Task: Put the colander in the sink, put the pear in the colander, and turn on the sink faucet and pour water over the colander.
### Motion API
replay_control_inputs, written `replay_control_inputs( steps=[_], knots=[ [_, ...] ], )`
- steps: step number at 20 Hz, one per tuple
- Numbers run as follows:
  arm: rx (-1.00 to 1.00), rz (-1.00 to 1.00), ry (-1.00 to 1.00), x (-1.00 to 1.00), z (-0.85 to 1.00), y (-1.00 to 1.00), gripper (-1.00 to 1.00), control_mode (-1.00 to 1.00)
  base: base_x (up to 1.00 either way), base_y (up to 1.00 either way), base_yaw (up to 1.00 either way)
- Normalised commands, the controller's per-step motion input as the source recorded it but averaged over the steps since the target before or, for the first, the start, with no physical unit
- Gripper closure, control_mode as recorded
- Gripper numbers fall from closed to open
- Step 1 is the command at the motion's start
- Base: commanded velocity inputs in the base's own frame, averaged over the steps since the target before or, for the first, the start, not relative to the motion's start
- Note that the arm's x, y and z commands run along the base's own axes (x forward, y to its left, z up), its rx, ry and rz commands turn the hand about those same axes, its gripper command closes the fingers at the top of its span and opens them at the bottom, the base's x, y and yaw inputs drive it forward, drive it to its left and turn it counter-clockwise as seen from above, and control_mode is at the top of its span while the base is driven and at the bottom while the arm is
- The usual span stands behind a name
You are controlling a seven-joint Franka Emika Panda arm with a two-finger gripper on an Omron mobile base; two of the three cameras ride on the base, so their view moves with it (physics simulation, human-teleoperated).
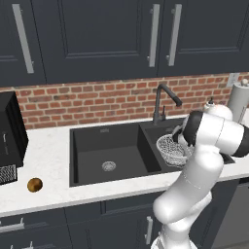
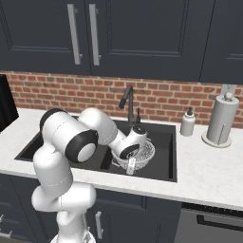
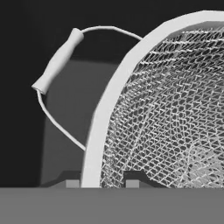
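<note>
The silvery wire-mesh colander [image 1: 171, 148] [image 2: 142, 152] sits in the smaller right basin of the dark double sink [image 1: 97, 141] [image 2: 166, 142]. In the hand view its white rim and mesh [image 3: 166, 109] are very close, and its wire handle [image 3: 57, 61] is at the upper left. My gripper [image 3: 102, 183] [image 2: 130, 163] is at the colander's near rim. The rim stands between its fingertips, with a small gap beside one tip, so the jaws are slightly open. The golden-brown pear [image 1: 34, 185] lies on the white counter far to the left of the sink. The dark faucet [image 1: 163, 99] [image 2: 128, 102] rises behind the basins, with no water showing.
A paper-towel roll [image 2: 222, 118] and a white soap bottle [image 2: 188, 122] stand on the counter to the right of the sink. A black appliance [image 1: 9, 131] sits at the far left. Dark cabinets hang above the brick wall. The large left basin [image 1: 109, 165] holds nothing.
</note>
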Motion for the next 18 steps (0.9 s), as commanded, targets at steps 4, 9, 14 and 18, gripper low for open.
replay_control_inputs(
  steps=[4, 9, 14, 18],
  knots=[
    [0.0, 0.05, 0.0, 0.12, -0.3, 0.0, 1.0, -1.0, 0.0, 0.0, 0.0],
    [0.0, 0.04, 0.0, 0.01, -0.16, 0.05, -1.0, -1.0, 0.0, 0.0, 0.0],
    [0.0, 0.03, -0.09, -0.28, 0.0, 0.0, -1.0, -1.0, 0.0, 0.0, 0.0],
    [0.0, 0.02, -0.2, -0.46, 0.13, 0.01, -1.0, -1.0, 0.0, 0.0, 0.0]
  ],
)
